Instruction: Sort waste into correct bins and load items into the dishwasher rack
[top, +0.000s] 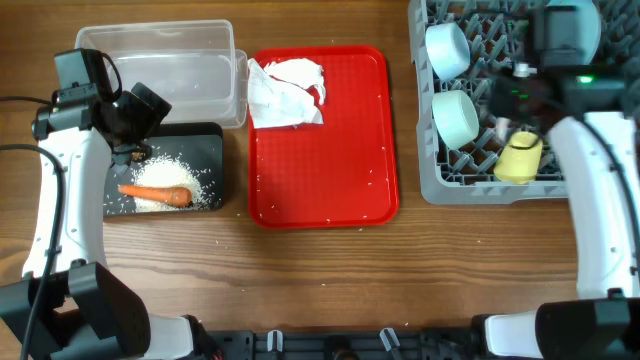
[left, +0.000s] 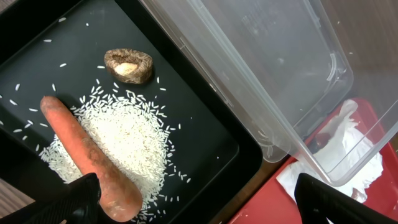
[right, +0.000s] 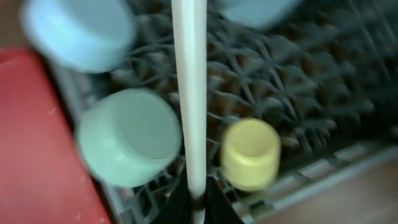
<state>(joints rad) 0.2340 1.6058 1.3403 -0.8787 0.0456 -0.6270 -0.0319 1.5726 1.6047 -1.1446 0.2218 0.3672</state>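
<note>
The black bin (top: 205, 145) holds rice (top: 165, 180), a carrot (top: 157, 194) and, in the left wrist view, a brown lump (left: 129, 65). The carrot (left: 87, 155) lies on the rice (left: 134, 140) there. My left gripper (left: 199, 208) is open and empty over the black bin's (left: 205, 124) edge, next to the empty clear bin (top: 160, 70). White napkins (top: 285, 90) lie on the red tray (top: 325, 170). My right gripper (right: 197, 193) is shut on the white spoon (right: 189, 93) above the dishwasher rack (top: 440, 185), which holds two bowls (top: 447, 48) (top: 455, 115), a yellow cup (top: 520, 157) and a plate (top: 575, 25).
The clear bin (left: 267, 68) stands behind the black bin, with its corner over the red tray (left: 267, 205) and napkins (left: 342, 155) in the left wrist view. A few rice grains lie on the tray. The right arm crosses the rack's right half.
</note>
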